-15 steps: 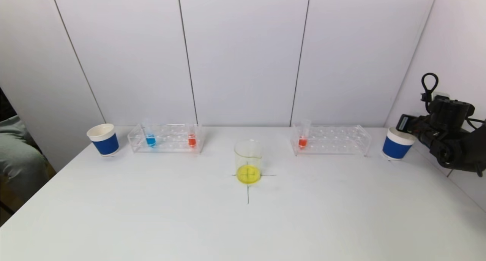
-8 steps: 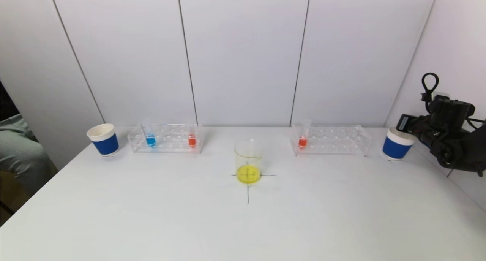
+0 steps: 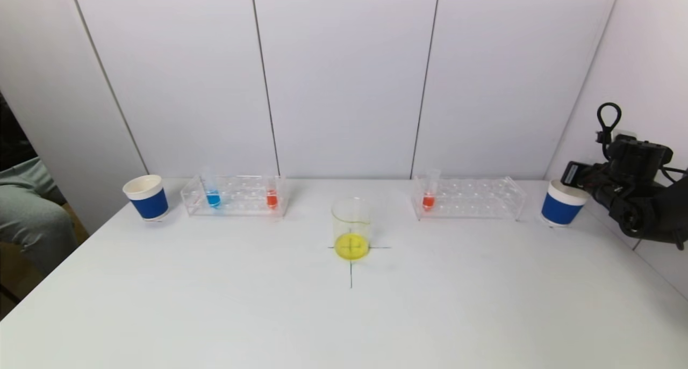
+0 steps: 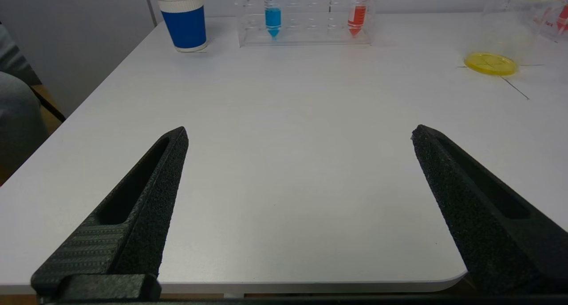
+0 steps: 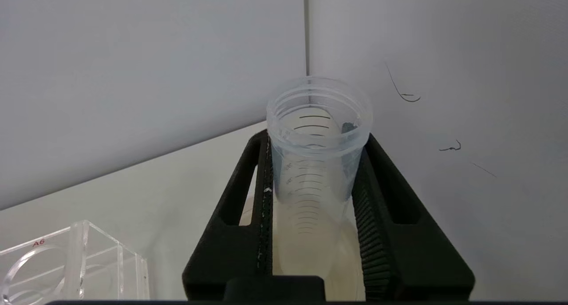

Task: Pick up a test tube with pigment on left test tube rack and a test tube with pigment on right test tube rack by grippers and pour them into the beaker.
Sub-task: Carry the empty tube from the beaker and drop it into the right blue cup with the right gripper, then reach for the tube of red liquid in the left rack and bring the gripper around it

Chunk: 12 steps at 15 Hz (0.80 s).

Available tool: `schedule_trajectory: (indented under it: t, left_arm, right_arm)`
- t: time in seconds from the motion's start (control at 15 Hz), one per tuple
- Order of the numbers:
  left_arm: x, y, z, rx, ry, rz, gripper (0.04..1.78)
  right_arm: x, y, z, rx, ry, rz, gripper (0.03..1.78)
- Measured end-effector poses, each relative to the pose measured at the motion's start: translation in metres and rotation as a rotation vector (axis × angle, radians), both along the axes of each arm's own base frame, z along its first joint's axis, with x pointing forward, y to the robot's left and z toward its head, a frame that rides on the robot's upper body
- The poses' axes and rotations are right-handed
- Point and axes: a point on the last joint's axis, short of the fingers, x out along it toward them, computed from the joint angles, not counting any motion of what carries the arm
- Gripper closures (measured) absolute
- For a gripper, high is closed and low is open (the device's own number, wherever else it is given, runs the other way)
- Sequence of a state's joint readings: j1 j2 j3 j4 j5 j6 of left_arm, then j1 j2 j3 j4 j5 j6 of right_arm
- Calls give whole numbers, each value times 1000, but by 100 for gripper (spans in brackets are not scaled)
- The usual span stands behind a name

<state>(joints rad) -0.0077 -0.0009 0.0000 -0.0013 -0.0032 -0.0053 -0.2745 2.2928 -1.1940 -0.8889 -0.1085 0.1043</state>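
Above the blue paper cup (image 3: 561, 203) at the far right end of the tabletop (image 3: 344, 304), the right claw (image 5: 313, 163) holds an empty, clear graduated test tube (image 5: 317, 140), its two black fingers (image 5: 248, 198) pressed against the tube's sides with the open mouth pointing up. Just beside that claw, toward the middle of the tabletop, stands the right test tube rack (image 3: 468, 198), with one tube of orange-red pigment (image 3: 429, 197) upright at the end farthest from the claw. Farther along sits the beaker (image 3: 351, 228), holding yellow liquid and resting on a drawn cross. The left claw (image 4: 299, 136) hangs wide open and empty over the near left edge of the tabletop. Well ahead of it stands the left test tube rack (image 4: 306, 18), holding a blue tube (image 4: 273, 16) and an orange-red tube (image 4: 357, 14), both upright, with a second blue paper cup (image 4: 183, 18) just beside the rack.
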Motion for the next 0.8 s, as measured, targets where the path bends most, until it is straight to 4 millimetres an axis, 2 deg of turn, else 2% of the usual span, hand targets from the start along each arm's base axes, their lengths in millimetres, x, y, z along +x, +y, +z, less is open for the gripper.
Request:
schedule_trajectory:
  t: [0.13, 0.33, 0.47, 0.67, 0.8]
  left_arm:
    - [0, 0, 0, 0, 0, 1, 6]
    - [0, 0, 0, 0, 0, 0, 6]
    - [0, 0, 0, 0, 0, 1, 6]
    - [0, 0, 0, 0, 0, 1, 6]
    - [0, 0, 0, 0, 0, 0, 6]
  right_arm:
    - [0, 0, 0, 0, 1, 0, 97]
    - [0, 0, 0, 0, 0, 0, 49]
    - [0, 0, 0, 0, 0, 0, 24]
    - [0, 0, 0, 0, 1, 1, 5]
    - [-1, 0, 1, 0, 2, 1, 3]
